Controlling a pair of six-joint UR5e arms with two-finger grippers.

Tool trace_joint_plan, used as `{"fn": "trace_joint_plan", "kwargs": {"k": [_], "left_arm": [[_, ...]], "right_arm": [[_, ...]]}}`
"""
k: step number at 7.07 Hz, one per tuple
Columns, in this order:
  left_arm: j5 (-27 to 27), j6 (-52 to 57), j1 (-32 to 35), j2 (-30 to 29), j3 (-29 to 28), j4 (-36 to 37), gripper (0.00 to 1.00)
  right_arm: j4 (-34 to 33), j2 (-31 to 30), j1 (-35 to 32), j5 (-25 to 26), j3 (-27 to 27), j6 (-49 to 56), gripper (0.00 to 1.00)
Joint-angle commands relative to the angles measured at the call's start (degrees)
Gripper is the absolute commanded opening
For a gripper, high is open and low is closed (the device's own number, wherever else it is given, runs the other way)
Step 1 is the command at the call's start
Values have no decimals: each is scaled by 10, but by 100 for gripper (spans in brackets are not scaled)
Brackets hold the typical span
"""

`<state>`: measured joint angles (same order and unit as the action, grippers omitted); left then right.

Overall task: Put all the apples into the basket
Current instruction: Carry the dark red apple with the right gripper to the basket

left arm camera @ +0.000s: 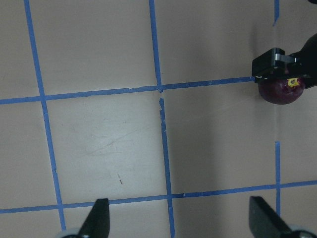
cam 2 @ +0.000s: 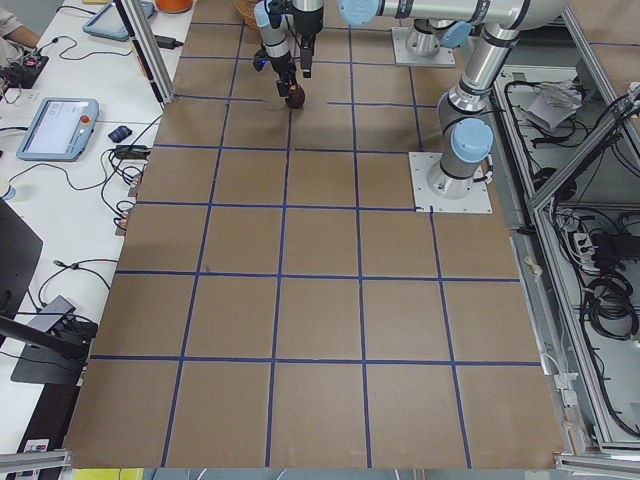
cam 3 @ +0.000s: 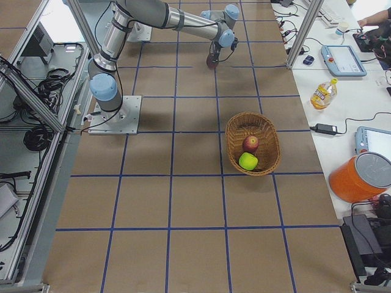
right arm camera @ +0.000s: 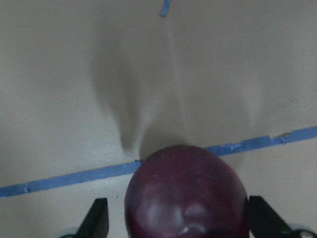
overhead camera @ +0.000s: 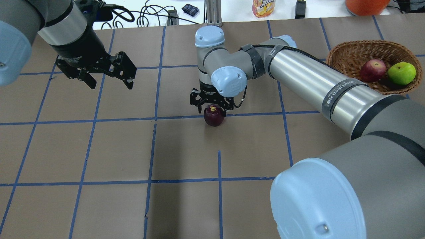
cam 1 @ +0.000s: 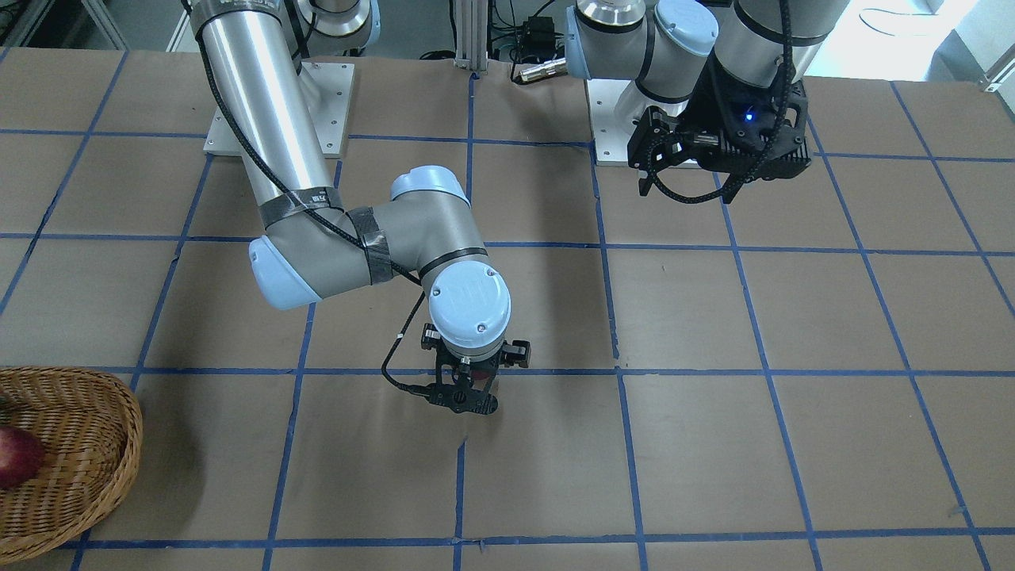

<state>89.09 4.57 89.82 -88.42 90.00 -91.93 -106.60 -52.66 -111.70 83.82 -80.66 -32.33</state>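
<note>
The dark maroon apple [overhead camera: 214, 116] sits on the table on a blue tape line. My right gripper [overhead camera: 212, 107] points straight down over it, jaws open, one finger on each side. In the right wrist view the apple [right arm camera: 185, 193] fills the gap between the fingers [right arm camera: 99, 220], with a small space left. The wicker basket [overhead camera: 335, 54] at the far right holds the red apple [overhead camera: 373, 70] and the lime-green apple [overhead camera: 401, 73]. My left gripper [overhead camera: 110, 84] hovers open and empty over the far left of the table.
The brown table [overhead camera: 186, 152] has a blue tape grid. The two arm base plates [cam 1: 277, 111] stand at the robot's edge. A juice bottle [overhead camera: 263, 7], cables and an orange container [overhead camera: 365, 5] lie beyond the far edge.
</note>
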Motion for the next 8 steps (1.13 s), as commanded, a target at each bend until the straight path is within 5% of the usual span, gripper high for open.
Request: {"fn": "trace_joint_plan", "kwargs": {"k": [1,2,4,8], "left_arm": [[0,0,0,-1,1,0,100],[-1,-1,1,-1,1,0,100],[0,-3,2,-1,1,0,100],[1,-3,3,-1,2,-1,100]], "right_arm": [[0,-1,-1,7,2,0,15],[2,-6,1,9,10,2,0],[44,-53,33,31,35,11,0],[134,-111,279,62,65,191,0]]}}
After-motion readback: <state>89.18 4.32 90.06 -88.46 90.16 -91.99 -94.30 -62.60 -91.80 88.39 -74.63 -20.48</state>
